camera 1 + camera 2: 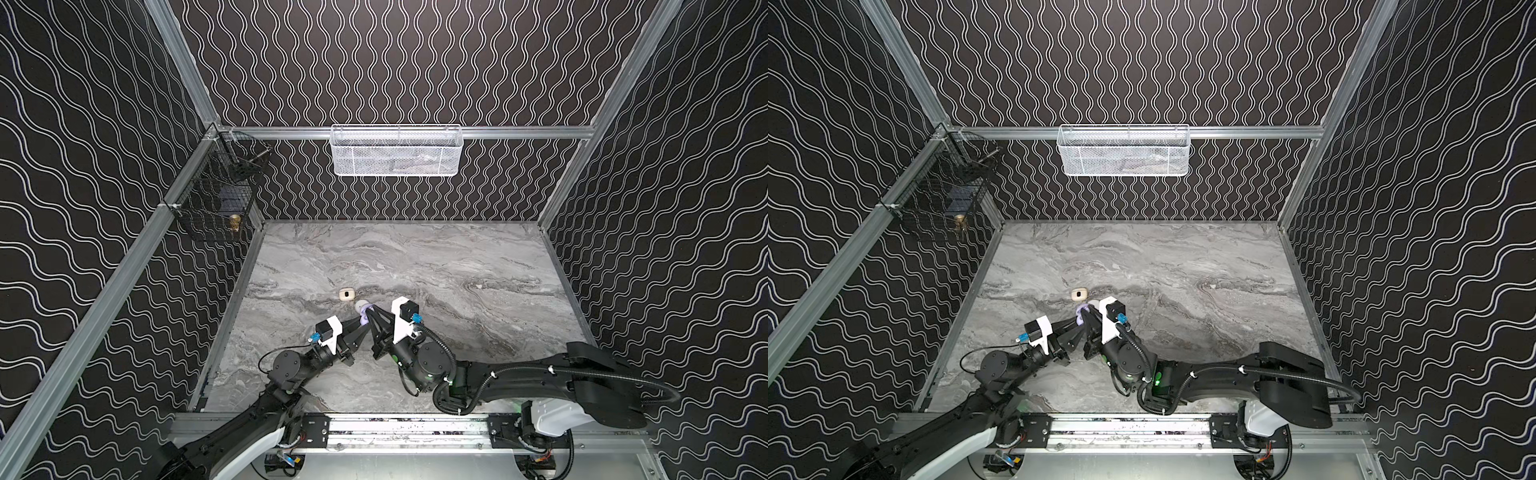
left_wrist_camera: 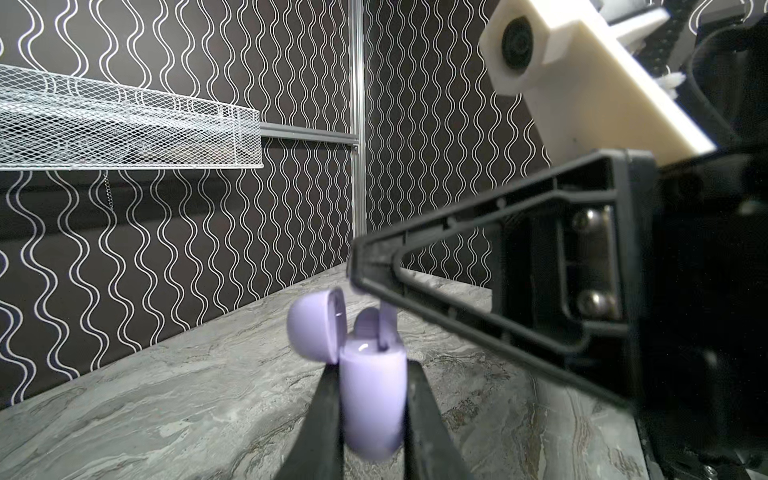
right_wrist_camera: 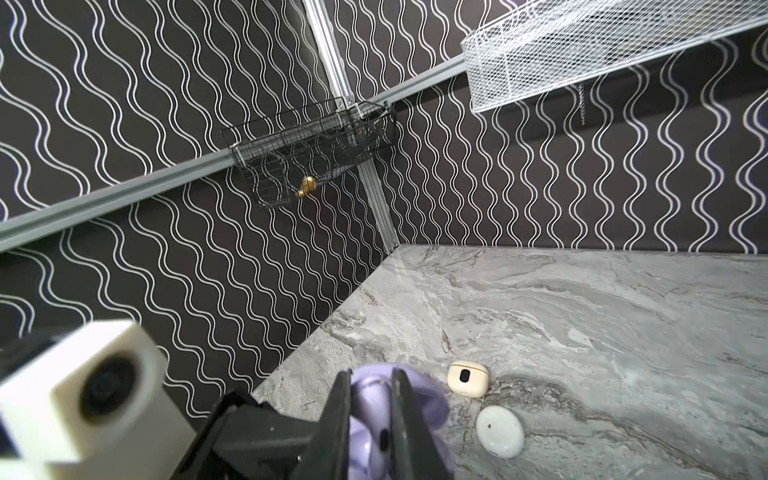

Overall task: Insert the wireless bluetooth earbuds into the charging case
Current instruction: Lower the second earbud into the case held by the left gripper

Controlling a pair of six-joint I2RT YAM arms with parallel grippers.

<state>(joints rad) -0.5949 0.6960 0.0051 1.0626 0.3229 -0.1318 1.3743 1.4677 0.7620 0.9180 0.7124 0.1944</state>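
- The tabletop (image 1: 457, 266) is a smooth grey marble-look slab. The walls (image 1: 415, 62) are matte black with thin white wavy lines.
- The lavender case (image 2: 372, 399) is glossy rounded plastic with its domed lid (image 2: 313, 328) flipped open. It sits a bit toward 9 o'clock from the table's centre. The left gripper (image 2: 373, 374) is clamped on its body, one black finger (image 2: 322, 415) on each side.
- The right gripper (image 2: 360, 270) is pinched tight on the thin stem of a lavender earbud (image 2: 387, 326), and the stem's lower end is down in the case's well. There's a rounded lavender bump next to it in there, can't tell what it is.
- Two more cases lie closed on the marble. The cream case (image 1: 346, 294) is squarish with a dark oval spot, at 11 o'clock from the lavender one. The white case (image 3: 500, 431) is a smooth egg-like pebble just beside the cream one.
- The white mesh basket (image 1: 395, 150) hangs on the back rail at 12 o'clock, contents too blurry to call. The black wire basket (image 1: 216, 195) at 10 o'clock has a brass-coloured knob (image 1: 235, 222) in it.
- Count: three cases, two baskets, and one earbud I'm sure of.
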